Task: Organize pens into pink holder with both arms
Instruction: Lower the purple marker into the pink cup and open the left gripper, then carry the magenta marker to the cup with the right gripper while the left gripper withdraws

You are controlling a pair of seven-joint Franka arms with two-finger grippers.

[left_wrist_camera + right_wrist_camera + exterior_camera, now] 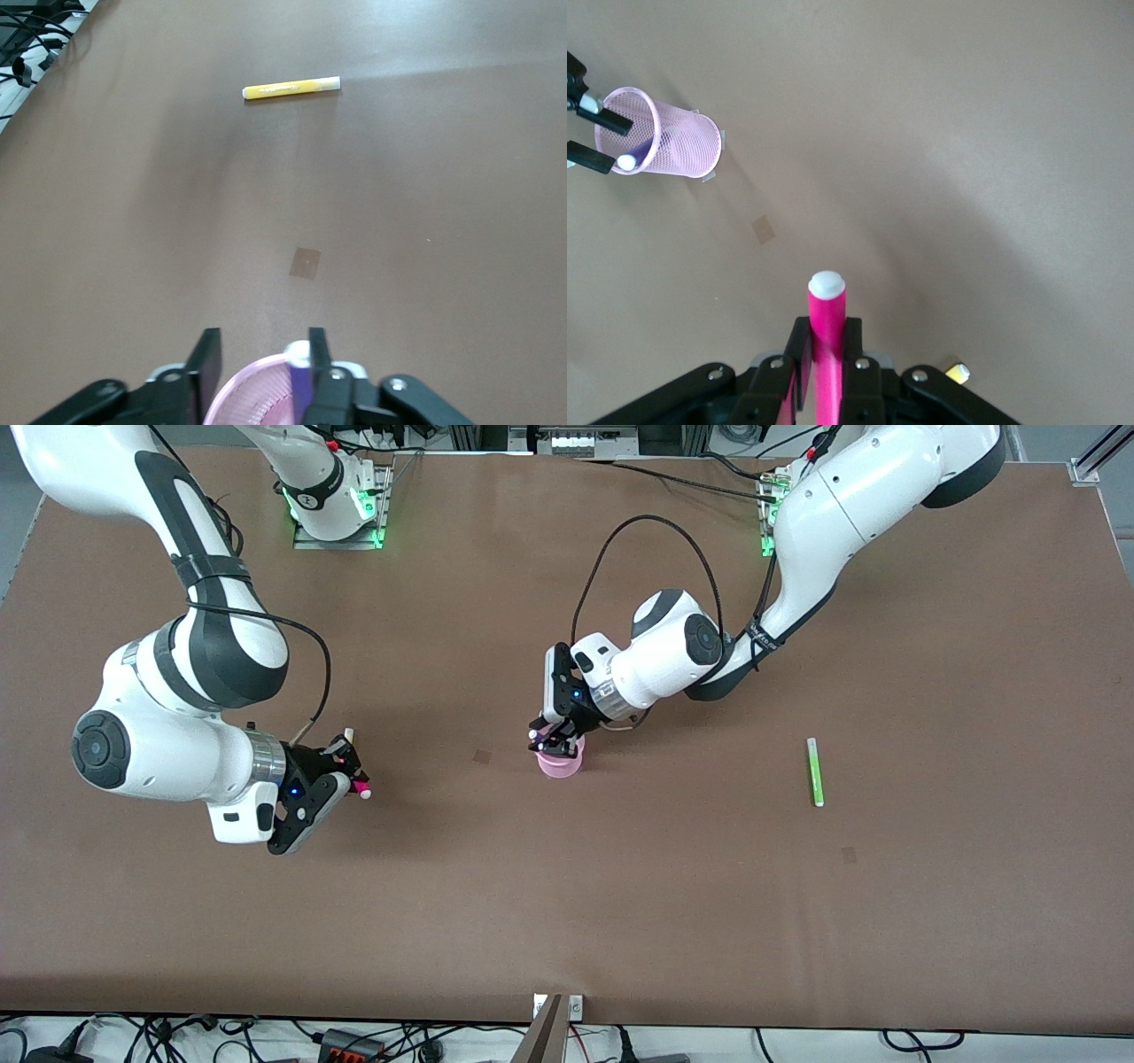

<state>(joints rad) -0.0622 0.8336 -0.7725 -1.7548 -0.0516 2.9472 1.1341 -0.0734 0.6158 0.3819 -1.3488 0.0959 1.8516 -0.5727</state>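
Note:
The pink holder point(560, 765) stands mid-table. My left gripper point(551, 737) hangs open just over its rim, and the purple pen point(300, 390) leans inside the holder point(257, 398) beside one finger. My right gripper point(348, 773) is high over the table toward the right arm's end, shut on the magenta pen point(827, 323), whose white tip points at the holder point(666, 133). The yellow pen point(291, 88) lies by the right gripper; only its end point(349, 735) shows in the front view. The green pen point(815, 772) lies toward the left arm's end.
A small dark square mark point(482, 756) is on the brown tabletop between the holder and the right gripper. The table's edge point(567, 1017) nearest the front camera has cables below it.

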